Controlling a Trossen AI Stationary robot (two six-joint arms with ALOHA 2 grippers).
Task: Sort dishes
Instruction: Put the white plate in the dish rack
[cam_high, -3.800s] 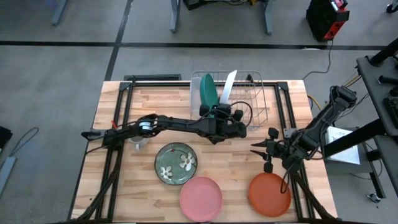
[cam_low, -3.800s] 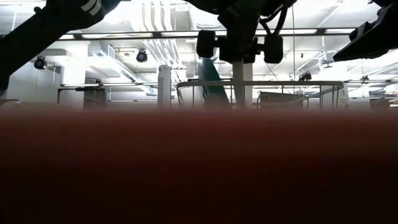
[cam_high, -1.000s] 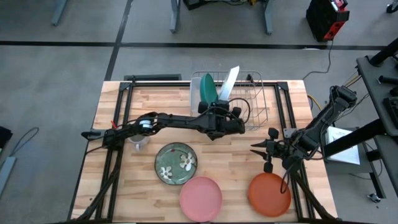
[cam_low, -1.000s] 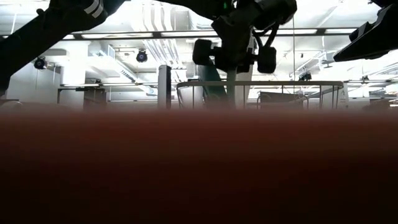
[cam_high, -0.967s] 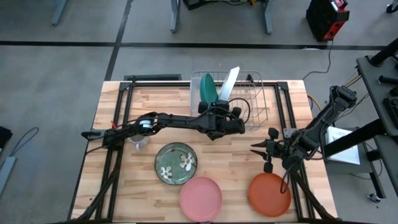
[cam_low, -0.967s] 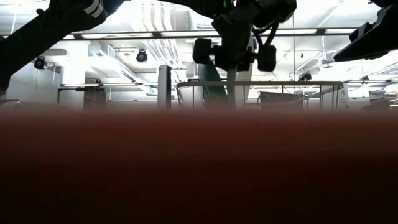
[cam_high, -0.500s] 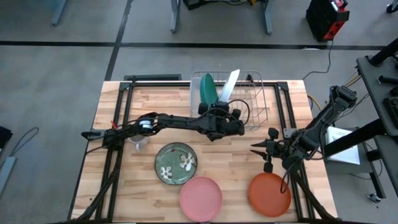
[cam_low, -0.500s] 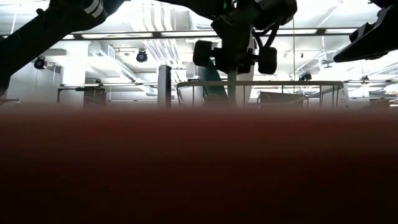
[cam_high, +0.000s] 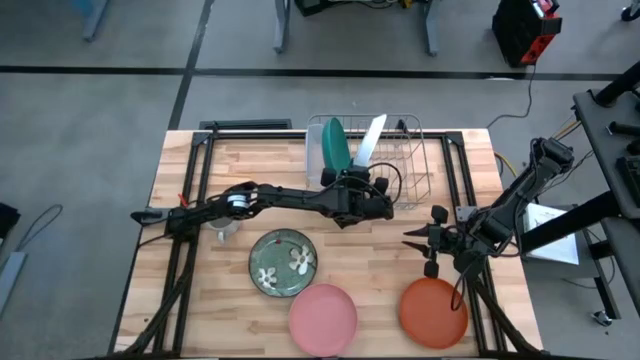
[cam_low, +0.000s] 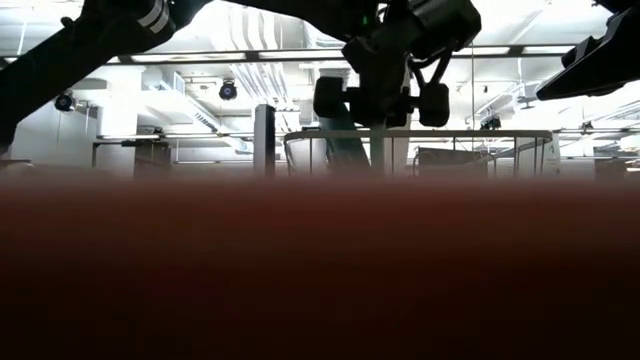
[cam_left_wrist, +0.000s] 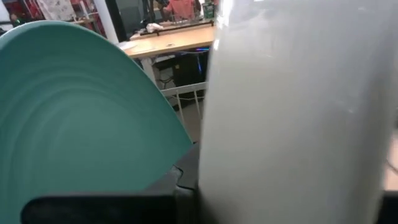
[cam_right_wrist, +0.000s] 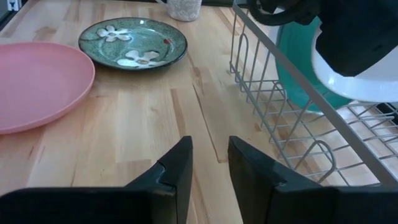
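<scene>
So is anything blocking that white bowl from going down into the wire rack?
Nothing visible blocks it. The left end effector holds the white bowl on edge over the wire rack, beside the upright teal plate. The slot under the bowl is hidden, so it cannot be checked.

Left arm stretched long across the counter, its gripper (cam_high: 362, 178) clamped tight; right gripper (cam_high: 410, 239) waits low, fingers slightly parted.

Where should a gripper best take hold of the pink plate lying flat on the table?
Probably at the rim of the pink plate, coming in low from its open near-edge side. It lies flat on the table, so only the raised edge offers the fingers a pinch.
</scene>
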